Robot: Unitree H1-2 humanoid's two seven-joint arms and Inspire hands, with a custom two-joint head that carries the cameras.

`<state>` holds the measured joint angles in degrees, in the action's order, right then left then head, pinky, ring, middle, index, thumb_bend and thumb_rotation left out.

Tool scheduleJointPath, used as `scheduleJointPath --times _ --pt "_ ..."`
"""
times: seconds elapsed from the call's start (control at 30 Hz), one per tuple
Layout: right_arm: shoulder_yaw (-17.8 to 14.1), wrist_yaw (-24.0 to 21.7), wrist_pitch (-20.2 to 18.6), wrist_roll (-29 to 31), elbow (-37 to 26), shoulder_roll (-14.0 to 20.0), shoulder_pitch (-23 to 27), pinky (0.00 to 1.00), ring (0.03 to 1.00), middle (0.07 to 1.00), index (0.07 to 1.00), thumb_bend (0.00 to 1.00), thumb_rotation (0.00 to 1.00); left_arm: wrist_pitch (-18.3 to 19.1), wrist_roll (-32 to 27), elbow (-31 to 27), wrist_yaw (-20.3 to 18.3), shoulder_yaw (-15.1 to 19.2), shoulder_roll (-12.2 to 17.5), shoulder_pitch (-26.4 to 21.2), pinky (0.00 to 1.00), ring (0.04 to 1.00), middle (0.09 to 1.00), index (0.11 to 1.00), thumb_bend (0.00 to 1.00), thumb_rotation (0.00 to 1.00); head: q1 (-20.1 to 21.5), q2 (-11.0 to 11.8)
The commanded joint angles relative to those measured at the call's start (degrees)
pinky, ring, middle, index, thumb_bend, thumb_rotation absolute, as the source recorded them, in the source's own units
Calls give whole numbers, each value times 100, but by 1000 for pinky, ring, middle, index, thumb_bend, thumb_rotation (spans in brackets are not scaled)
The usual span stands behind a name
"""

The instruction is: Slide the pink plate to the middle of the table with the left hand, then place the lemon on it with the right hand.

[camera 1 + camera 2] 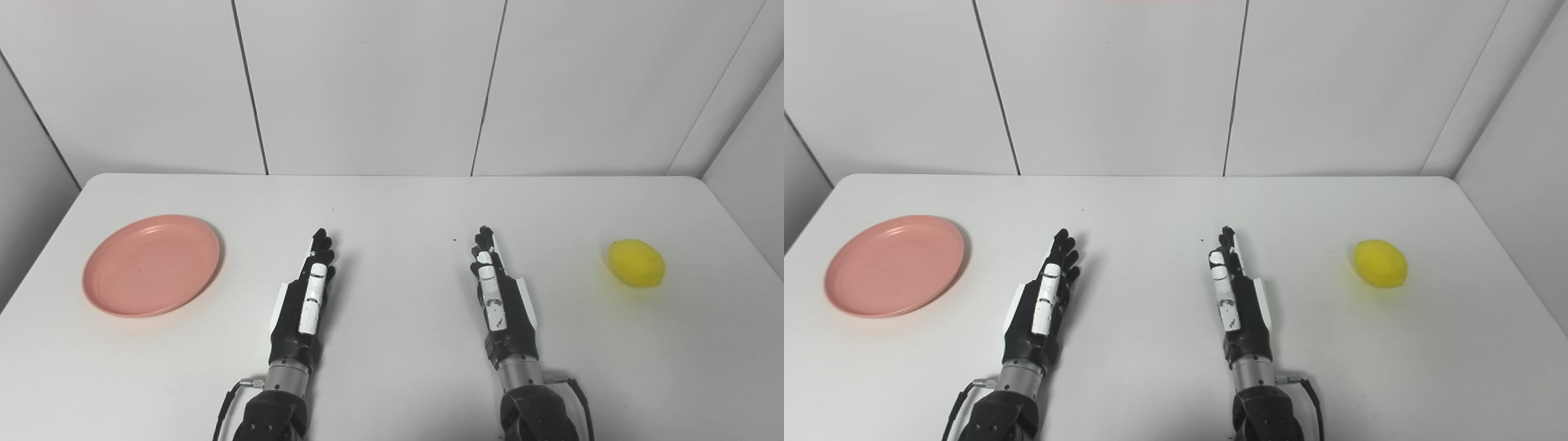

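Note:
A pink plate (151,264) lies flat and bare near the table's left side. A yellow lemon (637,263) rests on the table far to the right. My left hand (306,300) lies over the table right of the plate, fingers stretched forward and holding nothing, with a clear gap to the plate's rim. My right hand (499,294) is held the same way left of the lemon, well apart from it, fingers straight and empty. Both hands point toward the back wall.
The white table (392,202) ends at a white panelled wall behind. Its left and right edges run close to the plate and the lemon. A small dark speck (454,239) marks the tabletop between the hands.

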<state>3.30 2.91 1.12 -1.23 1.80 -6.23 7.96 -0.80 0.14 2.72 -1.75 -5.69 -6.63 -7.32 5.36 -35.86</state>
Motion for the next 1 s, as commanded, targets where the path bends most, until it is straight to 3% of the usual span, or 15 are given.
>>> scheduleJointPath --times 0.0,0.4,0.97 --pt "27 -108 384 97 -153 -26 80 1000 1000 1000 1000 696 1000 -152 137 -84 9 -53 53 -113 1000 1000 1000 1000 486 1000 -8 3" --pt "-108 -194 287 683 -180 -135 91 1000 993 998 998 732 1000 -75 683 -21 185 -103 159 -211 1000 1000 1000 1000 523 1000 -2 13" --pt "-16 -175 336 446 -143 -74 76 1000 1000 1000 1000 728 1000 -440 800 302 657 94 15 -283 1000 1000 1000 1000 533 1000 -34 20"
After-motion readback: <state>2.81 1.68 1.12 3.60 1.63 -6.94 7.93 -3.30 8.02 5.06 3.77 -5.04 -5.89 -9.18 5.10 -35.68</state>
